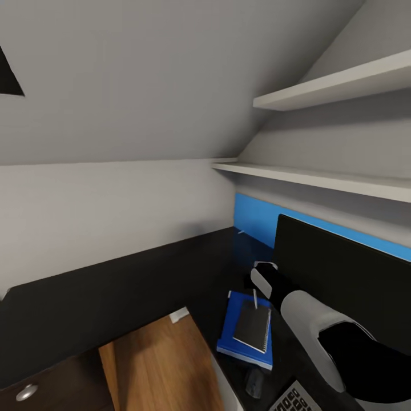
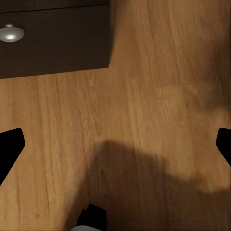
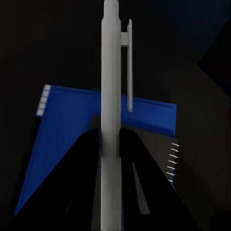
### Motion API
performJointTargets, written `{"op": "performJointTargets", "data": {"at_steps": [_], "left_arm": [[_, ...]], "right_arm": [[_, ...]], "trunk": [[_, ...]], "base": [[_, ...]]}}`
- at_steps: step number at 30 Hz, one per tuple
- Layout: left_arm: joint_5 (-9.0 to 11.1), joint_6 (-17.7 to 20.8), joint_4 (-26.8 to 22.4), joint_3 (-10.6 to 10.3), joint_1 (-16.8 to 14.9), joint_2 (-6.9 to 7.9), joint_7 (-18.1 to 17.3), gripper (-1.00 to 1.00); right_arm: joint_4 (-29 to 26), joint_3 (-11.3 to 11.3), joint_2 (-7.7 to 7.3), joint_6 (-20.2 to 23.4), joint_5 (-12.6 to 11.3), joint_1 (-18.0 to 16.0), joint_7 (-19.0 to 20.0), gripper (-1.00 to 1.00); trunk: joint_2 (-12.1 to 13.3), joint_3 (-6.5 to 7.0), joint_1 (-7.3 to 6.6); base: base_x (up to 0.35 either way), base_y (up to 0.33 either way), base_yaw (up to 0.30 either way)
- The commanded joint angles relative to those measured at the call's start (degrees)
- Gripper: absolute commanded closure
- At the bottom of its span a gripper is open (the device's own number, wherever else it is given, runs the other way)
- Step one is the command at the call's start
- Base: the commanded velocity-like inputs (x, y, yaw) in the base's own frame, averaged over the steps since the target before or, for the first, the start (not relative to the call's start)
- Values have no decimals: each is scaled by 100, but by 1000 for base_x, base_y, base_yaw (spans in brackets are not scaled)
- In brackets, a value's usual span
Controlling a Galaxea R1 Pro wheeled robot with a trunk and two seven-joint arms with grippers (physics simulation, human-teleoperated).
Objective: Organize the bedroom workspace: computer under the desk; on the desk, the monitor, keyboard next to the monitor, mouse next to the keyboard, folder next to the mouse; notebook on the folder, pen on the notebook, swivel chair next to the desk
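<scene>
The pen (image 3: pixel 111 96), slim, white, light and likely slippery, stands pinched mid-shaft in the closed right claw (image 3: pixel 110 144), at frame centre above the notebook (image 1: pixel 253 326) on the folder (image 1: pixel 237 334). The left claw (image 2: pixel 115 144) hangs open and empty over wood floor (image 2: pixel 144 96).

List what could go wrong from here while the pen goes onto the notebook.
1. The right gripper pinches the pen mid-shaft, but it may land tilted and roll off the small notebook onto the folder.
2. The monitor stands close beside the right arm, and lowering could brush it.
3. Pressing down could slide the notebook across the folder.
</scene>
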Motion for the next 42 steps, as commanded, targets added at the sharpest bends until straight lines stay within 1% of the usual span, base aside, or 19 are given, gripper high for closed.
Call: {"op": "performJointTargets", "data": {"at_steps": [1, 4, 7, 8, 10, 11, 14, 18, 21, 22, 28, 34, 42], "left_arm": [[41, 10, -16, -20, -1, 9, 47, -100], [39, 10, -16, 55, -1, 9, 47, -100], [39, 10, -16, 198, -1, 7, 49, -100], [37, 10, -22, 353, -1, -5, 47, -100], [37, 10, -23, 389, -1, -14, 45, -100], [36, 10, -24, 426, -1, -24, 43, -100], [36, 10, -25, 444, -1, -28, 43, -100], [36, 10, -25, 456, -1, -24, 48, -100], [36, 10, -25, 460, -1, -24, 50, -100], [36, 10, -25, 462, -1, -26, 50, -100], [36, 10, -25, 468, -1, -23, 51, -100], [37, 10, -25, 471, -1, -16, 51, -100], [36, 10, -25, 472, -1, -21, 51, -100]], "right_arm": [[-3, 47, 1, 11, -64, -5, -39, 100], [3, 49, 1, 3, -60, -5, -39, 100], [9, 51, 2, -3, -53, -6, -39, 100], [61, 57, 12, -5, -55, 0, -24, 100], [129, 58, 31, -5, -53, 1, -17, 100], [284, 60, 87, -11, -47, 2, -1, 100], [377, 61, 129, -14, -43, 6, 9, 100], [413, 55, 144, -24, -42, 34, 18, 100], [421, 56, 147, -62, -38, 133, 31, 100], [422, 64, 150, -132, -35, 216, 37, 100], [423, 69, 147, -252, -33, 270, 83, 100], [431, 70, 127, -470, -24, 292, 271, 100], [432, 70, 104, -488, -16, 293, 285, 100]], "trunk": [[-5, -4, 0], [-5, 3, 0], [-5, 6, 0], [-5, 6, 0], [-5, 6, 0], [-5, 6, 0], [-5, 6, 0], [-5, 6, 0], [-5, 6, 0], [-5, 6, 0], [-5, 6, 0], [-5, 6, 0], [-5, 6, 0]], "base": [[0, 0, -157], [0, 0, -102], [0, 0, -40], [0, 0, -9], [0, 0, -6], [0, 0, -2], [0, 0, -1], [0, 0, 0], [0, 0, 0], [0, 0, 0], [0, 0, 0], [0, 0, 0], [0, 0, 0]]}}
